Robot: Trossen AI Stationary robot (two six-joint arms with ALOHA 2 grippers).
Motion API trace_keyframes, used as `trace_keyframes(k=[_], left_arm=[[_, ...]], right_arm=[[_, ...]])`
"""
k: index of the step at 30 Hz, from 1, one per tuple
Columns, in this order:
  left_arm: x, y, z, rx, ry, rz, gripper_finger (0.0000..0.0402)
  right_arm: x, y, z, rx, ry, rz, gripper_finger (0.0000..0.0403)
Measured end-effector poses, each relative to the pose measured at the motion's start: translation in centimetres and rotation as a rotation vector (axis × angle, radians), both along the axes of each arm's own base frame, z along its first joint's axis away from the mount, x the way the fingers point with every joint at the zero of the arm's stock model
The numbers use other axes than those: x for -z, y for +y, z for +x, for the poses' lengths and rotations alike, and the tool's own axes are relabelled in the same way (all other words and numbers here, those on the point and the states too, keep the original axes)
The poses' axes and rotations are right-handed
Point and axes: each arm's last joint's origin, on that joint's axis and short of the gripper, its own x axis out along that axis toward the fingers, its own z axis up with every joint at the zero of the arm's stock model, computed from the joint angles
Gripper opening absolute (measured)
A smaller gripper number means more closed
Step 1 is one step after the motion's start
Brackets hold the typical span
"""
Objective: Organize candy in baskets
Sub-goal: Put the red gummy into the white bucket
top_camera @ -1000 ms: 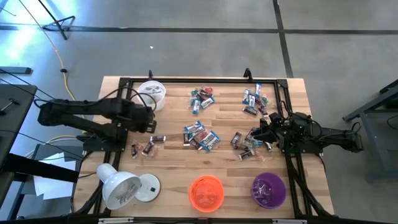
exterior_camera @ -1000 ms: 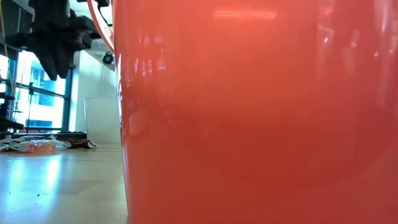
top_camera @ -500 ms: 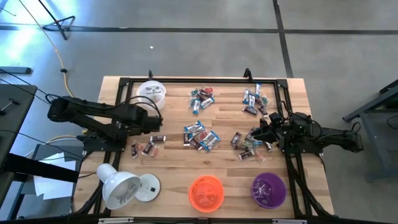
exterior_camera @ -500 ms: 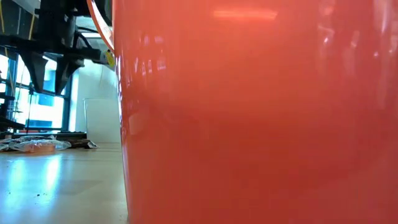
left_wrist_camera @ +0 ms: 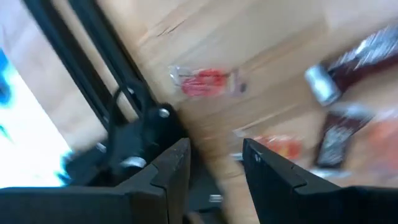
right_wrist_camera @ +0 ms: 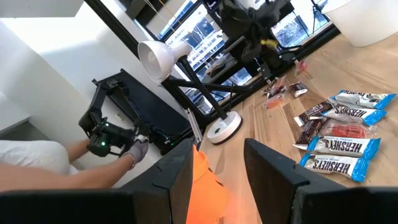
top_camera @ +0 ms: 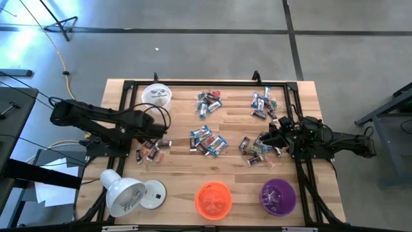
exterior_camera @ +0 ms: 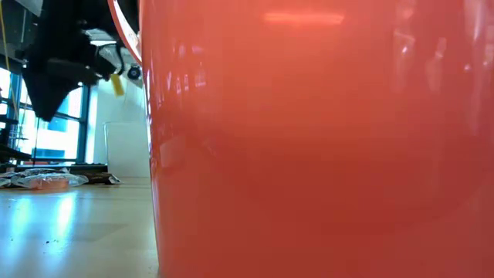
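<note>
Tabletop (top_camera: 180, 164): we count candy (top_camera: 207, 140) in loose clusters across its middle and far side, none visibly in the orange basket (top_camera: 213, 199) or purple basket (top_camera: 277, 196). White basket (top_camera: 156, 95) stands at the far left corner; lamp (top_camera: 125, 193) lies near left. Left tool (left_wrist_camera: 214, 163) hovers over a small candy group by the left edge, fingers parted, gripping nothing, though that view is blurred. Right tool (right_wrist_camera: 217, 163) is raised at the right-hand cluster, fingers apart, empty.
</note>
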Motion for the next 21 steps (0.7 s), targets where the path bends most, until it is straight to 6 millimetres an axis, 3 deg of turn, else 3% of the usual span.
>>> trace_keyframes(k=[5, 13, 21], left_arm=[[1.6, 0.0, -0.9, 0.294, 0.118, -0.114, 0.0136], [1.5, 0.2, -1.0, 0.659, 0.211, -0.244, 0.0131], [1.1, 0.6, -0.4, 0.681, 0.126, -0.338, 0.0131]], right_arm=[[0.0, 0.0, 0.0, 0.0, 0.0, 0.0, 0.0138], [0.0, 0.0, 0.0, 0.0, 0.0, 0.0, 0.0138], [0.0, 0.0, 0.0, 0.0, 0.0, 0.0, 0.0138]])
